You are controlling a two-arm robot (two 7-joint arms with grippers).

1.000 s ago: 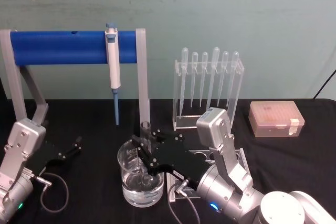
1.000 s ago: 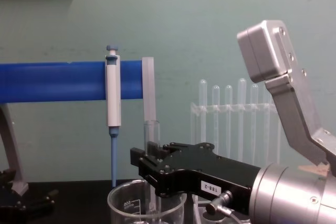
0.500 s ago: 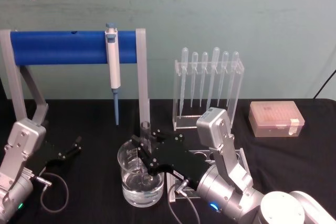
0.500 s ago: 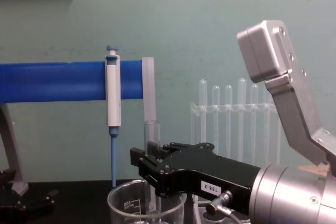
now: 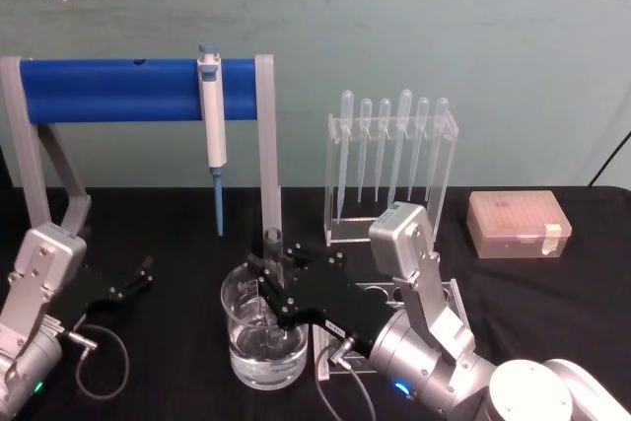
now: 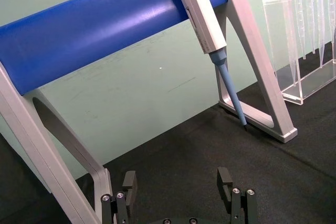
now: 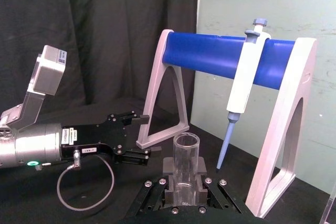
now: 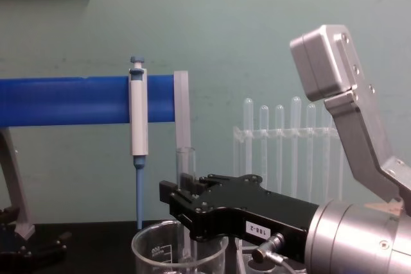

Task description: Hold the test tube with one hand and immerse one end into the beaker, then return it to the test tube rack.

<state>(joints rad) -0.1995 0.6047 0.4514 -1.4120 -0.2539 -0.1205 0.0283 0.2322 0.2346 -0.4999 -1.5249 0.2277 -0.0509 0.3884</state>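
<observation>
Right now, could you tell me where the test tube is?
In the head view, the test tube stands upright at centre, clamped by the right gripper, its lower end inside the beaker.

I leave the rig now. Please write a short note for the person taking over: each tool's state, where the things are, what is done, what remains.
Right tool: shut on the test tube, holding it upright over the beaker.
Left tool: open, parked at the left, holding nothing.
The tube's lower end is inside the beaker, which holds water; I cannot tell if it touches the water.
Done: tube picked up, brought to the beaker.
Left: confirm the dip, lift out, return the tube to the rack to the beaker's right.
</observation>
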